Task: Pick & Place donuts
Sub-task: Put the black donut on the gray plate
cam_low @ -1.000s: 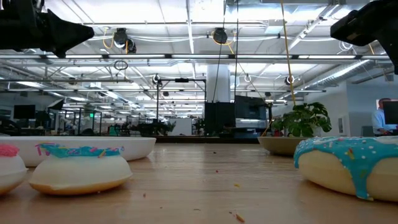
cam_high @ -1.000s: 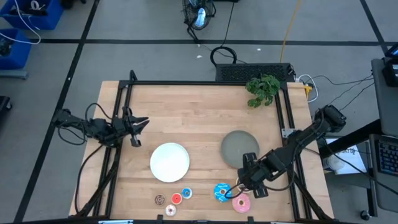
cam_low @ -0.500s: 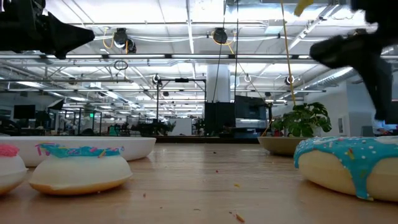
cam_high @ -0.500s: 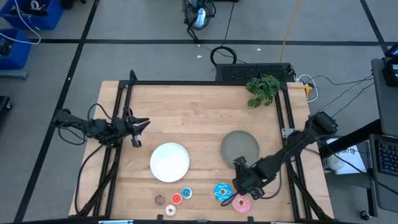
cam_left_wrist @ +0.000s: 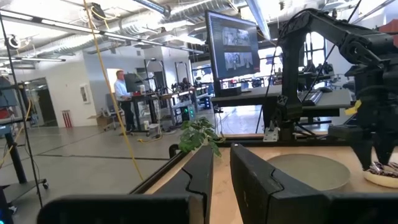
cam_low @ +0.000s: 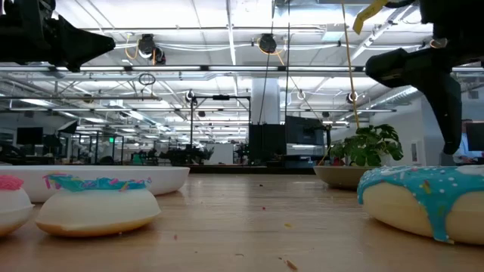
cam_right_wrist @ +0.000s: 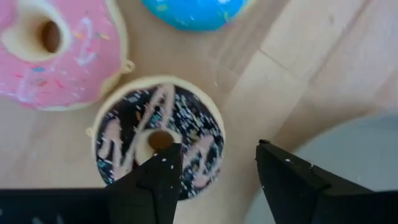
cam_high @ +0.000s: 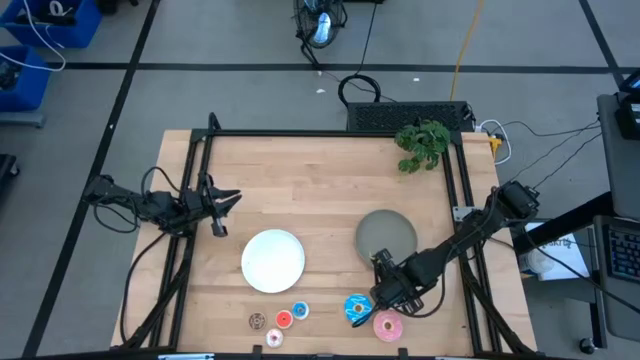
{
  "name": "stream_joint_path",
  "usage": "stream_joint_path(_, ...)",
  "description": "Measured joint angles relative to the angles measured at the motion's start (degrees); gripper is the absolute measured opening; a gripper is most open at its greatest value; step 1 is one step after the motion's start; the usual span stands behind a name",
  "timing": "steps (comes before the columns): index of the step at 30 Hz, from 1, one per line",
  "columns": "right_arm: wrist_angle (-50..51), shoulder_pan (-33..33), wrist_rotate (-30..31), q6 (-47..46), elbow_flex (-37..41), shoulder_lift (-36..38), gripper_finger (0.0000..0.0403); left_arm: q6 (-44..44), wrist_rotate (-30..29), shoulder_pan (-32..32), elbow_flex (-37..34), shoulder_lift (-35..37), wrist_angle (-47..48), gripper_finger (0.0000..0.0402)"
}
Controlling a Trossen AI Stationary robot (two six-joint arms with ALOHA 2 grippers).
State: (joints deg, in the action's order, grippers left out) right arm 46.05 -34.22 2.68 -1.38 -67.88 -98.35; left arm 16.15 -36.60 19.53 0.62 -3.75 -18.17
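High view: no readable writing or brand marks anywhere on the table or objects. Right gripper sits low over the front right of the table, between the grey plate and the large donuts; a second ago it was farther right and it has since slid left toward the blue donut. Right wrist view shows its fingers spread apart, empty, poised over the sprinkled dark brown donut, with the pink donut touching that one's rim. Four tiny donuts lie along the front edge: brown, red, blue, whitish-pink, just in front of the white plate. Left gripper waits at the left edge, unmoved, fingers close together with a thin gap, holding nothing.
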Motion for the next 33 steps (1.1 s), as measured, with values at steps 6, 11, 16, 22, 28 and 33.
stream_joint_path(6, -3.62, 0.0, 0.01, 4.25, 1.51, 0.0, 0.0187, -0.1, 0.0, 0.0, 0.0, 0.0, -0.02, 0.0063)
stream_joint_path(11, -4.99, 0.03, -1.49, 4.19, 3.23, 0.02, 0.0189, 0.1, -0.02, 0.0, 0.0, 0.0, -0.02, 0.0063)
stream_joint_path(16, -7.87, 0.03, -2.83, 4.04, 5.37, 0.02, 0.0185, 0.21, -0.02, 0.0, 0.0, 0.0, -0.04, 0.0063)
stream_joint_path(22, -11.86, 0.03, -2.97, 4.73, 7.5, 0.02, 0.0183, 0.19, -0.02, 0.0, 0.0, 0.0, -0.05, 0.0063)
stream_joint_path(28, -17.53, 0.05, -4.27, 5.2, 11.78, 0.16, 0.0168, 0.19, -0.04, 0.0, 0.0, 0.0, -0.06, 0.0063)
stream_joint_path(33, -17.82, 0.05, -4.22, 3.14, 12.65, 0.23, 0.0117, 0.19, -0.04, 0.0, 0.0, 0.0, -0.07, 0.0063)
